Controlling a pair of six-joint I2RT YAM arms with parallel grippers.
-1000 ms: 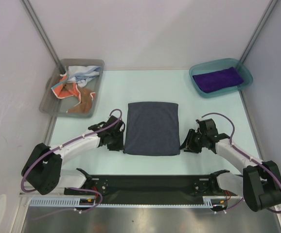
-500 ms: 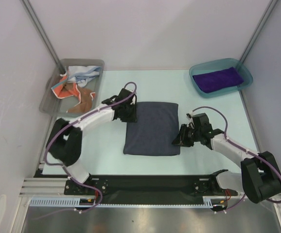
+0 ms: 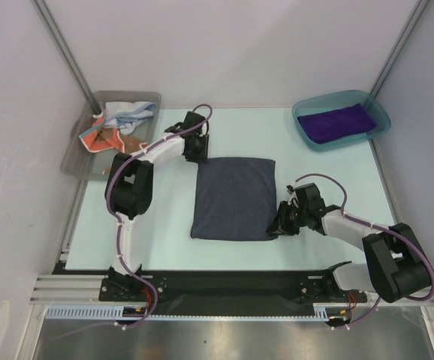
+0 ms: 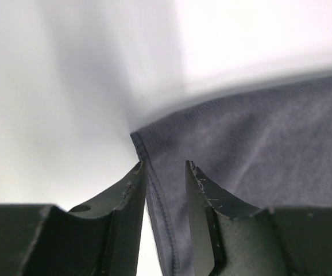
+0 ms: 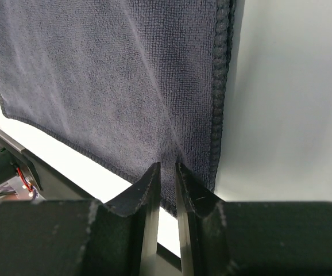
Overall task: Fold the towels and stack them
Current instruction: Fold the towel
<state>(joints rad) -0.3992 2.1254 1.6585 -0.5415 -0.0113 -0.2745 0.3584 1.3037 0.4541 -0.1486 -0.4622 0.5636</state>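
towel: dark grey-blue towel point(image 3: 234, 196) flat on worktop point(image 3: 157, 225) | left hand point(image 4: 165, 172): released, straddling towel's far-left corner hem | right hand point(image 5: 167, 171): slightly open, at towel's near-right corner

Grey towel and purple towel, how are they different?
The grey towel lies on the table; the purple towel sits in the teal bin. The grey towel looks bigger than the purple towel. Both are flat, tidy rectangles.
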